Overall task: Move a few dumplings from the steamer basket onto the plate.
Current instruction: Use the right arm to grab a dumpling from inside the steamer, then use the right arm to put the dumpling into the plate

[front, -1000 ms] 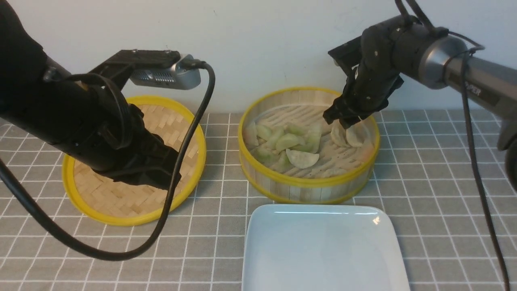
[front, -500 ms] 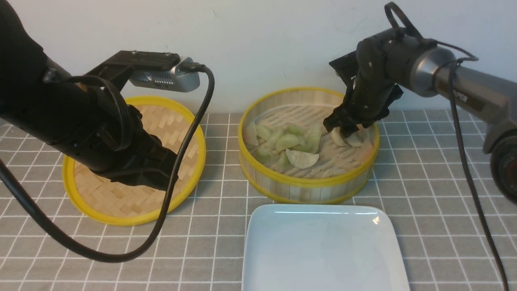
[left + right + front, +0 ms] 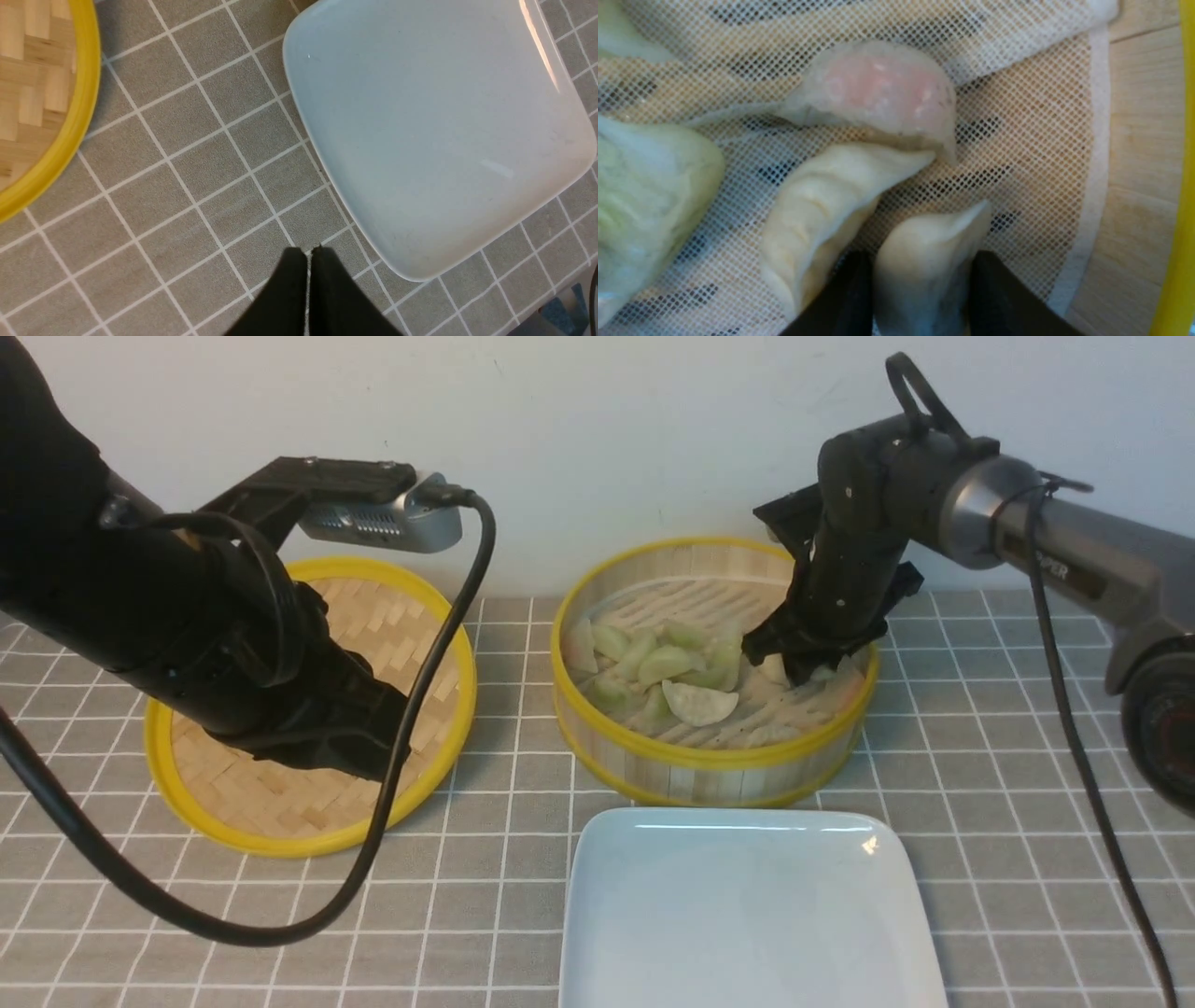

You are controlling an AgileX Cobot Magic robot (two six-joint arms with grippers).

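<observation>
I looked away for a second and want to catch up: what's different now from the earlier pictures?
The right gripper has moved lower into the steamer basket, its fingers now on either side of a cream dumpling; I can't tell whether it's gripped. The plate, woven lid and green dumplings stayed put.

dumplings (image 3: 699, 704) apparently inside steamer basket (image 3: 714, 758)

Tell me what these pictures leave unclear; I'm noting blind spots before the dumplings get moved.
- Front view: the plate's near edge, cut off by the frame.
- Front view: the right claw's fingertips, dark and small against the dumplings.
- Right wrist view: the lower end of the dumpling between that claw's fingers, cut off by the frame; how firmly it is gripped doesn't show.
</observation>
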